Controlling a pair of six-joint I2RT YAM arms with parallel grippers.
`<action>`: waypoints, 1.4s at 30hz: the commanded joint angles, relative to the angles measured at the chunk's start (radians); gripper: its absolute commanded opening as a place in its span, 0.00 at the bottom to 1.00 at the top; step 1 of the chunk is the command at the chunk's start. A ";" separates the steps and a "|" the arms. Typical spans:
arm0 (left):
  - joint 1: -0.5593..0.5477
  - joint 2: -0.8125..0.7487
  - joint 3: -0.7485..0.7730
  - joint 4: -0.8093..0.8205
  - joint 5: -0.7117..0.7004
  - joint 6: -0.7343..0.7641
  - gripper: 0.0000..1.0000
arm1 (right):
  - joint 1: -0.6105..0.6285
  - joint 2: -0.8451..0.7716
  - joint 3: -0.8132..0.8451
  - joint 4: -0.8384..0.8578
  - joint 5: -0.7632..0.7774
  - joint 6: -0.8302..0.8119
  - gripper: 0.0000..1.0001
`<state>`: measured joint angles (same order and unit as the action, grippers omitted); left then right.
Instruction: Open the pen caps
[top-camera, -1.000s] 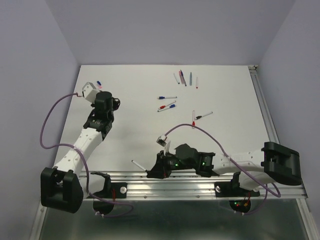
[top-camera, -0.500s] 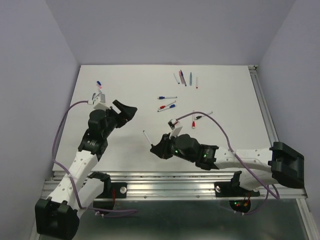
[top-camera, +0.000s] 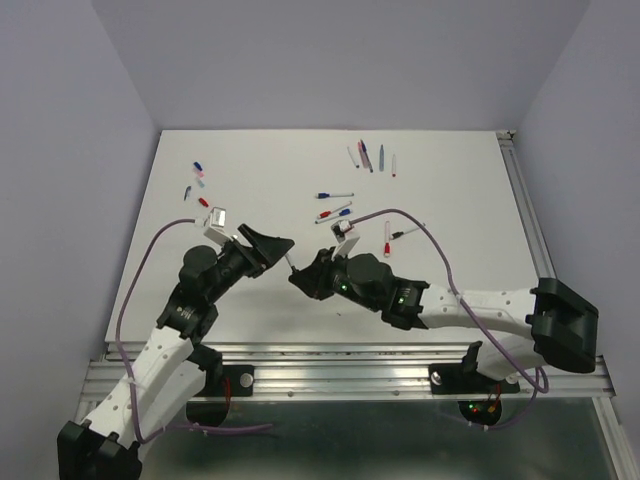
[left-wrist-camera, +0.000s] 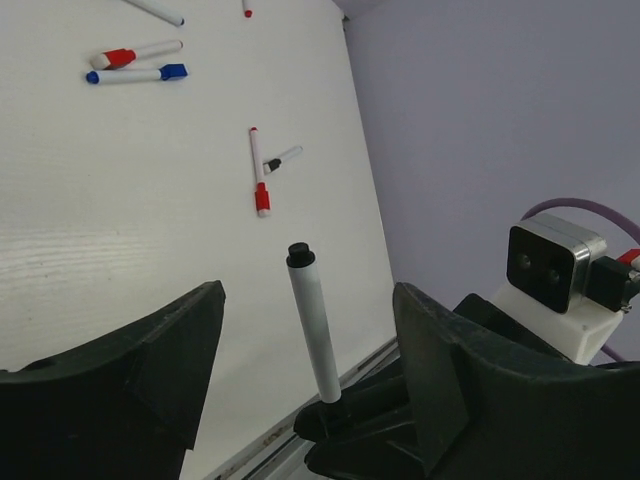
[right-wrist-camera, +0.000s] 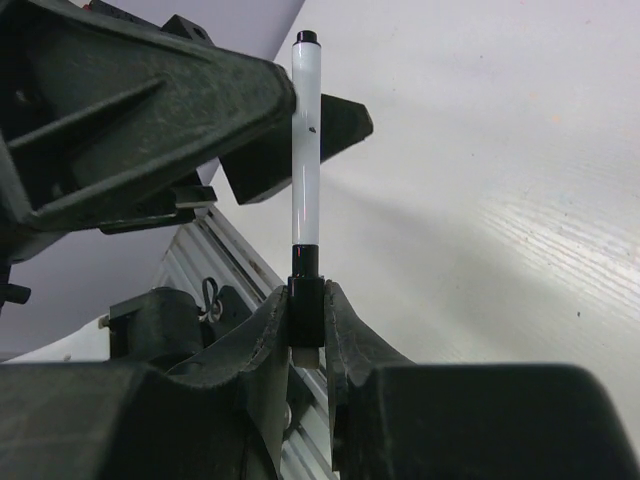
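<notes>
White table (top-camera: 250, 200) below: right gripper (right-wrist-camera: 305, 297) pinches black cap (right-wrist-camera: 305, 264); pen barrel (left-wrist-camera: 312, 330) stands betw. left gripper (left-wrist-camera: 308, 300), fingers spread wide.

— What's the room like around my station?

— You've got a white table (top-camera: 250, 190) with a faint wood grain, boxed in by plain lilac walls: the back wall (top-camera: 330, 60), the left wall (top-camera: 60, 200) and the right wall (top-camera: 600, 150).

— And the edges of it?

— Along your near edge runs a silver metal rail (top-camera: 330, 372). A thinner metal strip (top-camera: 532, 220) follows the right side up to the far corner. Below the rail you see a dull grey surface (top-camera: 350, 440). Your light is even and soft, with only pale shadows on the tabletop.
</notes>
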<state>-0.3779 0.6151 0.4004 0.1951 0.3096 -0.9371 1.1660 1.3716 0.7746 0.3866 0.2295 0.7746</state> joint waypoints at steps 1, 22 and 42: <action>-0.027 0.021 -0.002 0.078 0.013 -0.019 0.73 | -0.011 0.024 0.084 0.095 -0.019 -0.026 0.01; 0.069 0.412 0.306 0.135 -0.261 0.084 0.00 | 0.159 0.149 -0.132 0.241 -0.451 0.107 0.01; 0.139 0.106 0.221 -0.390 -0.527 0.115 0.00 | -0.160 0.306 0.190 -0.113 -0.277 -0.101 0.01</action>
<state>-0.2447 0.7902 0.6559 -0.0525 -0.1261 -0.8097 1.0832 1.5494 0.7582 0.3206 -0.0132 0.7822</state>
